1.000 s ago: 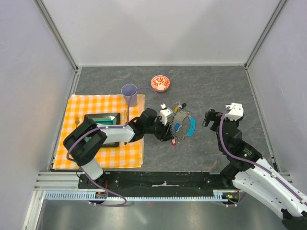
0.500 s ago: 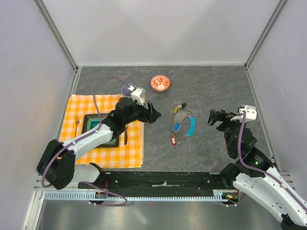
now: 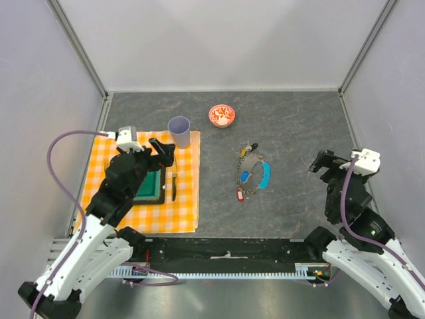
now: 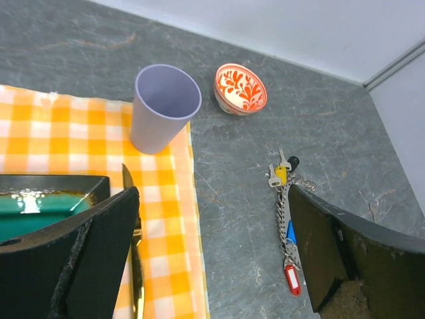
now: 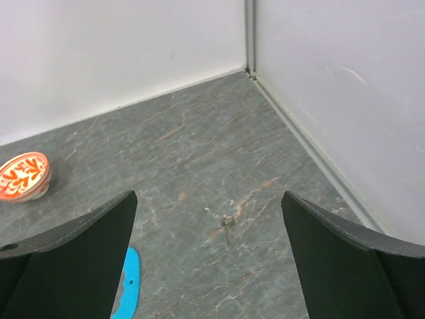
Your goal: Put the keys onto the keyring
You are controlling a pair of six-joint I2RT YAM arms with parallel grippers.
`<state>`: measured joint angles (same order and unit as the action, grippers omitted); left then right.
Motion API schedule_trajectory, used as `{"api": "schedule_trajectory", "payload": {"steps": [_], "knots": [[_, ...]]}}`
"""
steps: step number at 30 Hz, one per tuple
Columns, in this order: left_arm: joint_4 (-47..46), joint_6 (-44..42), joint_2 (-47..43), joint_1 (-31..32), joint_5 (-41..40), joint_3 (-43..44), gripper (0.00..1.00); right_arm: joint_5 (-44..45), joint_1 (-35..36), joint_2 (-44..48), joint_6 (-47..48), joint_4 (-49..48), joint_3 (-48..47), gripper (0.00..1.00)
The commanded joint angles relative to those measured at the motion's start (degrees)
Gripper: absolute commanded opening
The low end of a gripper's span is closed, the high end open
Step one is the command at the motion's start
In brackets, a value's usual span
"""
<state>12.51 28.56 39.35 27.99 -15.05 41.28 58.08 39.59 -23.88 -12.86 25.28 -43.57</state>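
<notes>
The keyring (image 3: 250, 174), a grey chain loop with a bright blue crescent fob (image 3: 265, 176), lies flat on the grey table mid-right. Keys sit along it: a red-tagged one (image 3: 240, 195) at the near end, a blue one (image 3: 244, 177) inside the loop, yellow and black ones (image 3: 249, 147) at the far end. In the left wrist view the chain (image 4: 283, 212), red tag (image 4: 293, 279) and yellow key (image 4: 280, 174) show beside the right finger. My left gripper (image 3: 161, 151) hangs open over the checked cloth, holding nothing. My right gripper (image 3: 323, 162) is open, right of the keyring.
An orange checked cloth (image 3: 189, 206) carries a black tray (image 3: 159, 194) with a green inside, a fork (image 3: 106, 166) and a knife (image 3: 174, 186). A purple cup (image 3: 179, 131) stands at its far corner. A red-and-white bowl (image 3: 222, 115) sits behind. A tiny dark bit (image 5: 228, 221) lies between the right fingers.
My left gripper has let go at the keyring, opened wide and swung back left over the cloth. My right arm has drawn back to the right. The keyring lies still.
</notes>
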Motion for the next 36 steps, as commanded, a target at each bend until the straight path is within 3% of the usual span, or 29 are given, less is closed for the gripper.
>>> {"api": "schedule_trajectory", "payload": {"steps": [1, 9, 16, 36], "knots": [[7.2, -4.8, -9.4, 0.1, -4.8, 2.9, 0.99, 5.4, 0.0, 4.1, 2.9, 2.4, -2.2, 0.98], [12.2, -14.5, -31.1, 0.1, -12.8, 1.8, 0.99, 5.0, 0.0, 11.4, 1.1, 3.7, 1.2, 0.98], [12.4, -14.4, -42.2, 0.1, -12.7, -5.5, 0.99, 5.1, 0.0, 11.8, -0.5, 3.2, 2.7, 0.98], [10.8, -16.4, -42.8, -3.9, -8.9, -6.8, 0.99, 3.5, 0.0, 10.9, 0.1, 0.8, 4.5, 0.98]]}}
